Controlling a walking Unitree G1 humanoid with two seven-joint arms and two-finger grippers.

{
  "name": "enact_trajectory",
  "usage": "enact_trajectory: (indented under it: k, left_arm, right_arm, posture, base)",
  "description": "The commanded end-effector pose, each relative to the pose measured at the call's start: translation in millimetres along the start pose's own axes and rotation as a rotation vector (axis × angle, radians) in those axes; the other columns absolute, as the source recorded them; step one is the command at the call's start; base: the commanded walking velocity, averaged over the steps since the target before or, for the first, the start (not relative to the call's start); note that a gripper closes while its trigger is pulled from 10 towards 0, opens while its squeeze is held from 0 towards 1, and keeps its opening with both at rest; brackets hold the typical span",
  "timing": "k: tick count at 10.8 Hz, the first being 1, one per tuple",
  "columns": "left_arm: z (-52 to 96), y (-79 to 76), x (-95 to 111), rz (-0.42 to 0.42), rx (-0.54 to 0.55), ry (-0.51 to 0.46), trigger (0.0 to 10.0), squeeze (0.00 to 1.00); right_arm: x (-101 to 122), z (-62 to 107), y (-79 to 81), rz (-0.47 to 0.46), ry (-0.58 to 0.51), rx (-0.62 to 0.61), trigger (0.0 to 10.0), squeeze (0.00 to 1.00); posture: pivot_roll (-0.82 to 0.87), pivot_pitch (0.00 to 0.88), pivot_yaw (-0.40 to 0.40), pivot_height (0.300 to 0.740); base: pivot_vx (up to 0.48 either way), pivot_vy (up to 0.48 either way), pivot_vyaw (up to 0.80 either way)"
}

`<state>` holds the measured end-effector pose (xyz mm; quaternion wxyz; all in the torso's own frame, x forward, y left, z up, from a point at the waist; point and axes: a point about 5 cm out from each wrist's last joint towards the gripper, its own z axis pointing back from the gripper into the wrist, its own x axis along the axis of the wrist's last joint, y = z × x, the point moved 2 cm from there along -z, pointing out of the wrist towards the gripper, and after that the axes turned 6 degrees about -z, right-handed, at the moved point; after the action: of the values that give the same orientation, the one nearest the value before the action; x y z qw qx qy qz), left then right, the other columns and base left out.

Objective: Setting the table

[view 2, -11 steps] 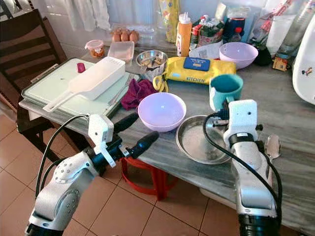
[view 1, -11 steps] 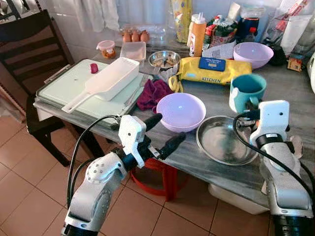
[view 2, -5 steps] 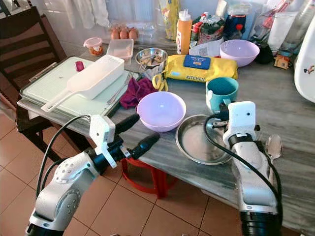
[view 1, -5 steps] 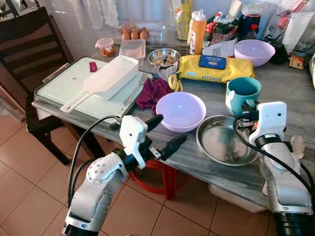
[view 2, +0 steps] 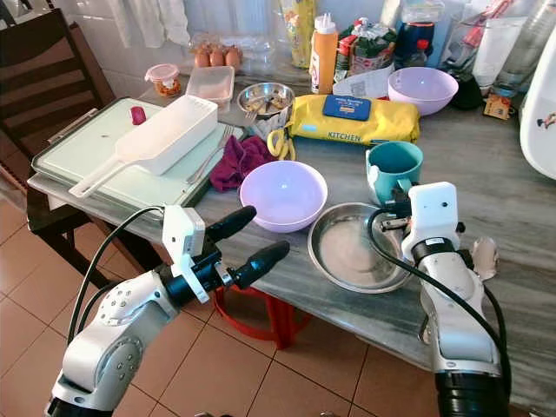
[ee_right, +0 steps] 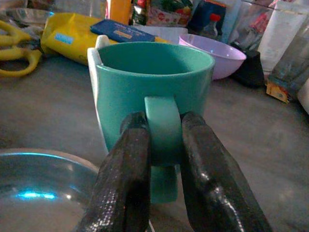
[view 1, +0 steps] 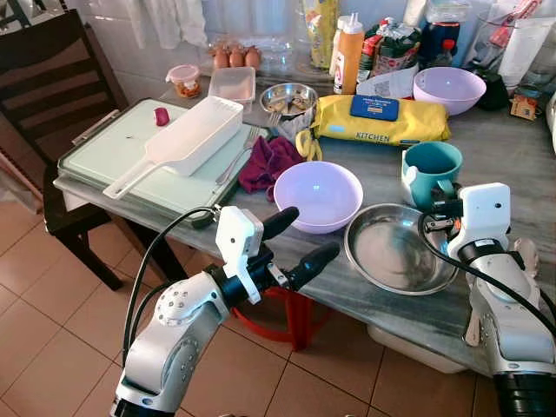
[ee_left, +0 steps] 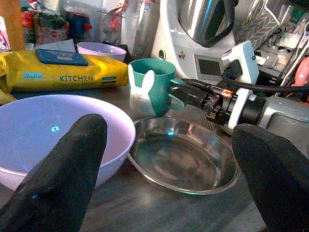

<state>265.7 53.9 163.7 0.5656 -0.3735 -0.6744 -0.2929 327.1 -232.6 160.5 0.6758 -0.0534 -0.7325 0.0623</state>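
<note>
1. Right end effector [ee_right: 161,159] pinched narrow on the handle of the teal mug [view 1: 433,165], one black finger [ee_right: 128,164] pressed to each side of the loop.
2. Mug upright on the grey counter [view 1: 512,156], right of centre in the head view, just behind the steel plate [view 1: 395,252] and to the right of the lilac bowl [view 1: 318,195].
3. Left end effector [view 1: 291,239] spread wide and empty, hovering at the counter's near edge, lower centre of the head view, aimed at bowl and plate.
4. Grip looking square on the handle, though only the handle is held. Best lifted straight up first, slowly, to clear the plate rim before any sideways travel.
5. Worth keeping the wrist level: weight hanging off the handle likely to tip the mug forward.
6. Spoon [view 1: 525,256] lying on the counter at right edge, beside the right forearm. Worth minding during the swing.
7. Yellow wipes pack [view 1: 378,122] and second lilac bowl [view 1: 449,87] behind the mug, upper right. Better to carry forward, away from that clutter.
</note>
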Motion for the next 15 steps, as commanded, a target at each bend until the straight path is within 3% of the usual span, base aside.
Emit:
enact_trajectory:
  k: [1,8,11,12,13,15]
  left_arm:
    - [1.9,-3.5,-4,0.002,-0.022,0.017,10.0,0.0]
    - [4.4,-0.1,-13,-0.051,-0.036,0.048,10.0,0.0]
    - [3.6,0.3,-13,-0.054,-0.036,0.044,10.0,0.0]
    - [2.8,0.3,-12,-0.056,-0.036,0.043,10.0,0.0]
    - [2.6,0.0,-12,-0.064,-0.038,0.044,10.0,0.0]
    - [2.6,-0.7,-12,-0.067,-0.042,0.045,10.0,0.0]
  right_arm:
    - [5,-2.0,0.2,0.0,-0.027,0.016,10.0,0.0]
    - [0,1.0,5.9,-0.032,-0.046,0.06,10.0,0.0]
    - [-9,4.1,0.3,-0.046,-0.023,0.039,10.0,0.34]
    - [-10,3.6,-1.6,-0.051,-0.019,0.03,10.0,0.69]
    - [-12,3.9,-2.1,-0.053,-0.016,0.026,10.0,0.96]
    - [-11,4.3,-3.6,-0.056,-0.027,0.013,10.0,1.0]
  posture:
    - [-0.2,0.125,0.074,0.74]
    - [-0.2,0.129,0.082,0.74]
    - [-0.2,0.13,0.087,0.74]
    - [-0.2,0.13,0.088,0.74]
    - [-0.19,0.13,0.089,0.74]
    - [-0.19,0.128,0.093,0.74]
  base:
    - [0.0,0.0,0.0]
    - [0.0,0.0,0.0]
    - [0.0,0.0,0.0]
    - [0.0,0.0,0.0]
    - [0.0,0.0,0.0]
    - [0.0,0.0,0.0]
